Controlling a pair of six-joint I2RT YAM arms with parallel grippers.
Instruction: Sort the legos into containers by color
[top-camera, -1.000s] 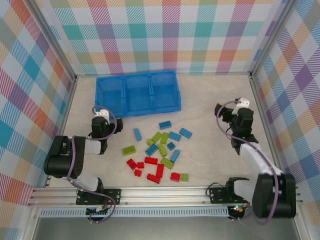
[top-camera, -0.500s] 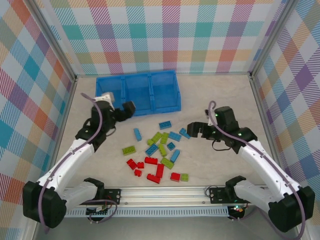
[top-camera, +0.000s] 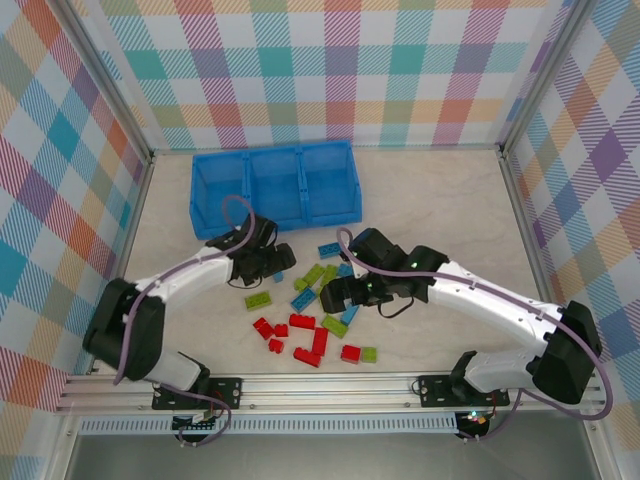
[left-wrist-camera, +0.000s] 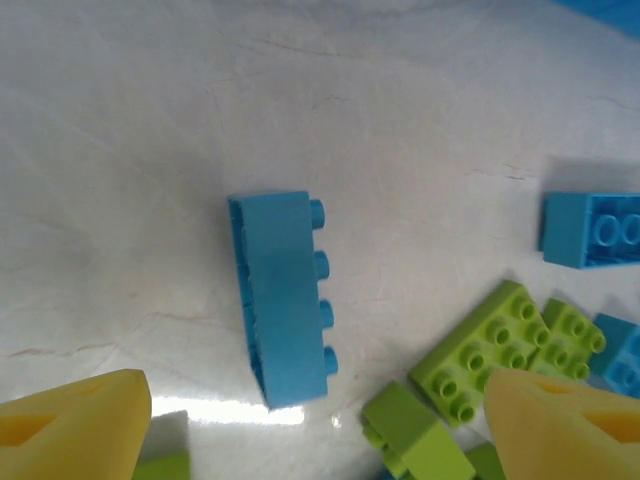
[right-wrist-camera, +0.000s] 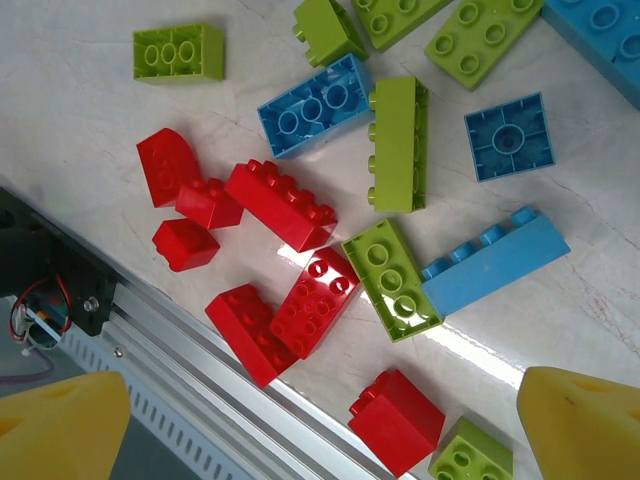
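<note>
The pale, marbled tabletop (top-camera: 440, 200) carries a bright blue bin tray (top-camera: 330, 218) at its far side, with three compartments in a row. In front of it the legos (top-camera: 305, 300) lie loose in one patch. The red bricks (top-camera: 302, 322) lie closest to the near edge, with lime bricks (top-camera: 258, 299) and blue bricks (top-camera: 329, 250) mixed beyond them — one blue brick (left-wrist-camera: 283, 298) lies tipped on its side.

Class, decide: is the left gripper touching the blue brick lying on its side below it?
Apart. The left wrist view shows a gap between the blue brick and both yellow fingers of the left gripper.
</note>
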